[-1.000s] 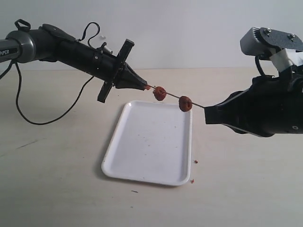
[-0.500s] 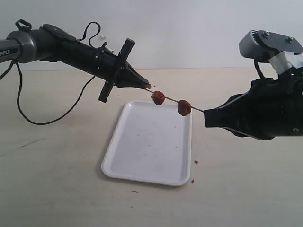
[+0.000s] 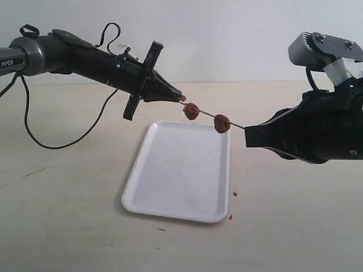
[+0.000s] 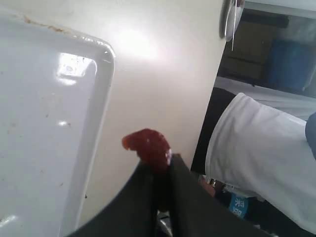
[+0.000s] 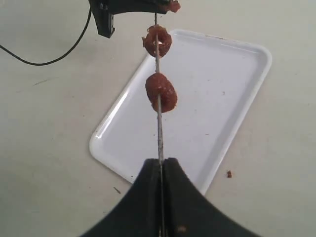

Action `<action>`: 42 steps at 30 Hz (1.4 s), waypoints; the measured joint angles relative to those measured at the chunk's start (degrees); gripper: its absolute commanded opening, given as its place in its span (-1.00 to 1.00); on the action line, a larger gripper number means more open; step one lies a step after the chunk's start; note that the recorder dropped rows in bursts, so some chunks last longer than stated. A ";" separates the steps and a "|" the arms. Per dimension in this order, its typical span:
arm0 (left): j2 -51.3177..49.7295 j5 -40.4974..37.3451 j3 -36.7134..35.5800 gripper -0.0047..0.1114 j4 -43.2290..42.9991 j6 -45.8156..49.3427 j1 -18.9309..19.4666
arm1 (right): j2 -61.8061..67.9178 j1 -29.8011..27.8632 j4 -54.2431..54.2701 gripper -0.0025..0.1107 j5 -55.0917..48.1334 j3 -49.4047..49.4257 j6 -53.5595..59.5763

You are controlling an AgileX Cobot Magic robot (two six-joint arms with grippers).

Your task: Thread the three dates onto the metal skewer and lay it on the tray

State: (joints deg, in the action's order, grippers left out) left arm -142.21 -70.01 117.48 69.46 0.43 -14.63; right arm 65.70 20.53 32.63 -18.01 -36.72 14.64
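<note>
My right gripper (image 3: 248, 136) (image 5: 159, 162) is shut on the thin metal skewer (image 3: 207, 113) (image 5: 159, 131), held above the white tray (image 3: 170, 192) (image 5: 222, 84). Two dates (image 3: 191, 111) (image 3: 222, 123) sit threaded on it; the right wrist view shows them in line (image 5: 157, 41) (image 5: 161, 92). My left gripper (image 3: 180, 98) (image 4: 160, 165) is shut on the third date (image 4: 148, 146) (image 5: 173, 6), right at the skewer's free tip. Whether the tip has entered that date I cannot tell.
Small brown crumbs (image 3: 233, 194) (image 3: 230, 216) lie on the table by the tray's near right corner. A black cable (image 3: 62, 144) trails over the table at the left. A person in white (image 4: 266, 148) stands beyond the table edge.
My left gripper moved a little right and up with its date, closing on the skewer tip. The skewer with its two dates barely shifted.
</note>
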 measured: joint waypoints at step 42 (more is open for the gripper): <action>0.00 0.06 0.00 -0.73 2.41 2.07 0.00 | 2.60 0.00 0.00 -0.96 2.75 0.00 -0.15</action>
State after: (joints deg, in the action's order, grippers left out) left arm -142.21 -69.95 117.48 71.87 2.50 -14.63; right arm 68.31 20.53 32.63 -15.26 -36.72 14.49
